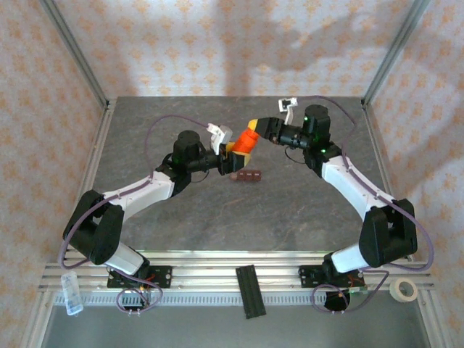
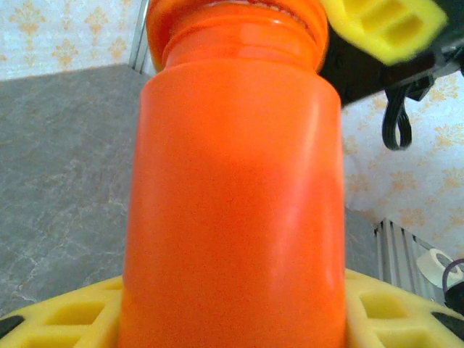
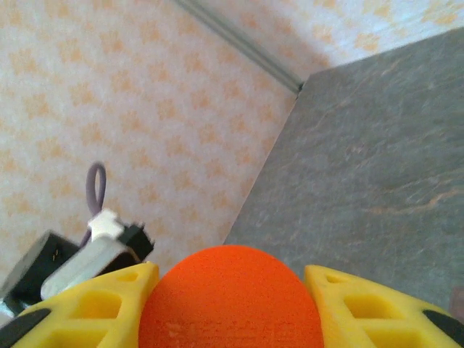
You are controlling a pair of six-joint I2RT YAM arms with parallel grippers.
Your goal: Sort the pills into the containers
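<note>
The containers [image 1: 247,175], a short dark red-brown bar of joined square compartments, lie flat on the grey table [image 1: 290,217]. They sit just on the near side of my left gripper [image 1: 233,152], toward my bases and a little to its right, and apart from both sets of jaws. From above I cannot tell what is inside the compartments.

Between my jaws is the orange bottle [image 1: 245,143]. My left jaws are closed on its body. In the left wrist view, the bottle [image 2: 232,203] rises from between my left gripper's [image 2: 232,322] yellow pads [image 2: 65,315], with one pad pressed against each side.

My right gripper [image 1: 255,130] comes in from the opposite side and is clamped on the cap [image 3: 230,297]. In the right wrist view, the cap's rounded orange top sits snug between my right gripper's [image 3: 230,308] two yellow fingers [image 3: 362,304]. In the left wrist view, the cap [image 2: 232,18] sits at the bottle's neck. One right finger [image 2: 384,25] shows beside it.

From above, the bottle slants, with its cap end toward my right jaws and its base toward my left.

Well behind my jaws, at the near edge by my bases, are a black strip [image 1: 250,290], a roll of tape [image 1: 403,290] to the right and a small clear item [image 1: 71,292] to the left.
</note>
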